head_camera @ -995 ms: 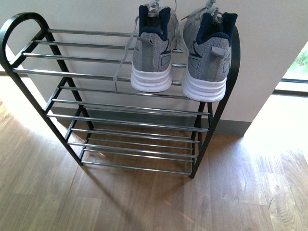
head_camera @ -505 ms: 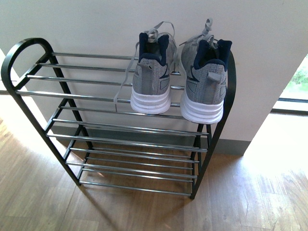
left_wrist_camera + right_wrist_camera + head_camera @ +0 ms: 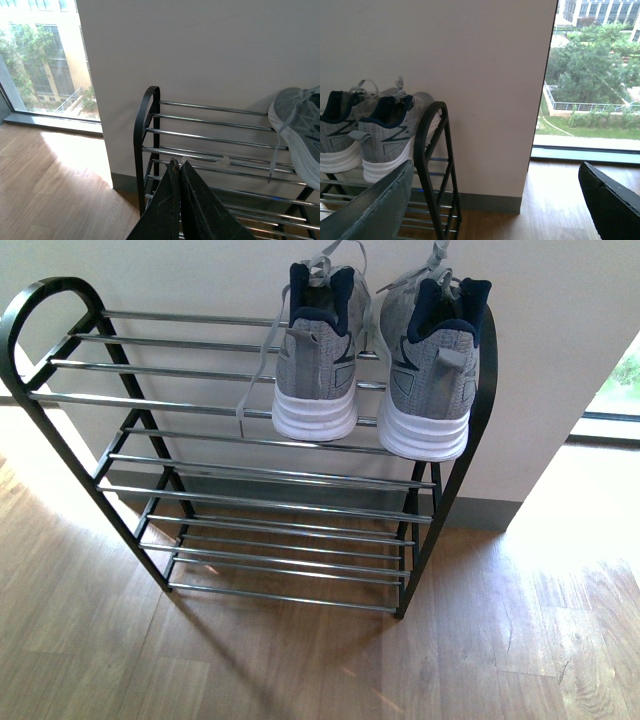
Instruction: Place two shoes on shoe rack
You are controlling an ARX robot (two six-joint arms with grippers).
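a low tiered shoe rack with a black metal frame and thin silver rod shelves [image 3: 270, 469] stands on a brown wood-plank floor [image 3: 300, 670], backed against a plain cream wall [image 3: 200, 275] with a grey skirting board [image 3: 480, 510].

in the front view a pair of grey knit lace-up sneakers sits on the top shelf, at about 1 o'clock from the middle of the frame. both stand toes to the wall, with the navy-lined heels and white soles facing the camera. the inner sneaker [image 3: 315, 365] rests near the shelf's middle. the outer sneaker [image 3: 430, 380] lies just beside it toward 3 o'clock, its heel close against the rack's black end hoop. a loose grey lace [image 3: 255, 380] hangs from the inner sneaker down over the front rods toward 7 o'clock. neither arm shows in this view.

in the left wrist view the left gripper [image 3: 177, 164] has its dark fingers pressed together with nothing between them. it is in front of the rack's bare end, and one sneaker [image 3: 297, 130] shows at the far end of the top shelf.

in the right wrist view the right gripper [image 3: 495, 167] has its fingers spread wide and holds nothing. beyond it are the rack's end hoop [image 3: 427, 145], the outer sneaker [image 3: 385, 132] against the hoop, and a tall window [image 3: 590, 75] onto trees.
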